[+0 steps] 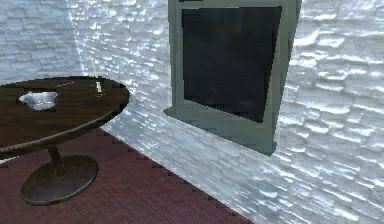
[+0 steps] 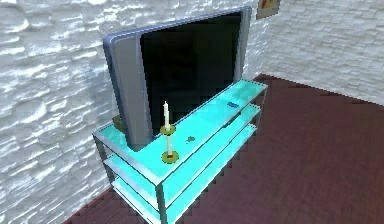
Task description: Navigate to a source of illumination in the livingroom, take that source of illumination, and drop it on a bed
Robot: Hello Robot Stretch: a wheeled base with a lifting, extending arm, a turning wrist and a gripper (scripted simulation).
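Observation:
A pale candle [image 2: 166,117] stands upright in a small dark green holder on the turquoise glass TV stand [image 2: 215,120], in front of the television's lower left corner. The holder's green base sits near the stand's front edge, just below the candle.
A large dark-screened television [image 2: 185,70] stands on the glass stand against a white stone wall. In the forward view a round dark wooden table [image 1: 75,115] on a pedestal carries a pale bowl [image 1: 39,99] and a thin stick-like item [image 1: 98,88]. A dark window [image 1: 228,62] is set in the white wall. Dark red floor lies open to the right.

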